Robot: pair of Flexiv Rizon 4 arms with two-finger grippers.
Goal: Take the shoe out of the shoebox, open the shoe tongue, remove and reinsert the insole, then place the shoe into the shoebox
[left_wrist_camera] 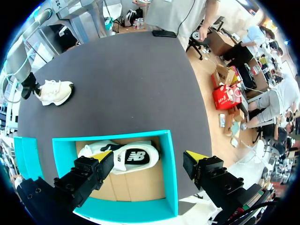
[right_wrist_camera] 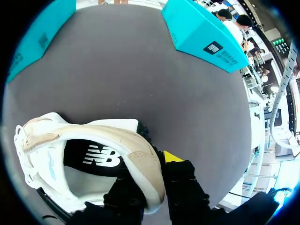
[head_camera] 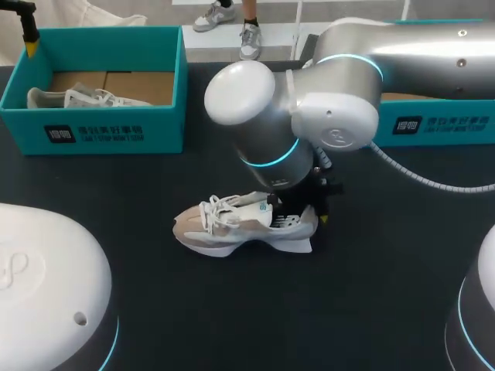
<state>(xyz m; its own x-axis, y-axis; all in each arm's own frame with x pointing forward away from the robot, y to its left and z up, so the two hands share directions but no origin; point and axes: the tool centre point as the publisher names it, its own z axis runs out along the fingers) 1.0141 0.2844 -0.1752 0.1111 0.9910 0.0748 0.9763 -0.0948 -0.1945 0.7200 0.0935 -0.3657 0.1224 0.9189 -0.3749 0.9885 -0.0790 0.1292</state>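
A white and beige shoe (head_camera: pixel 240 224) stands upright in the middle of the dark table, toe towards my left. My right gripper (head_camera: pixel 320 215) is at its heel. In the right wrist view this gripper (right_wrist_camera: pixel 151 171) is shut on the heel collar of the shoe (right_wrist_camera: pixel 84 159), one finger inside and one outside. My left gripper (head_camera: pixel 29 35) hangs open over the far-left teal shoebox (head_camera: pixel 93 127). In the left wrist view its fingers (left_wrist_camera: pixel 149 157) stand wide apart above a second shoe (left_wrist_camera: pixel 122 159) lying in that shoebox (left_wrist_camera: pixel 171 164).
A second teal box (head_camera: pixel 433 124) stands at the back right, partly hidden by my right arm. Both teal boxes show in the right wrist view, one (right_wrist_camera: pixel 201 35) ahead of the gripper and one (right_wrist_camera: pixel 40 35) beyond the shoe's toe. Bare table surrounds the shoe.
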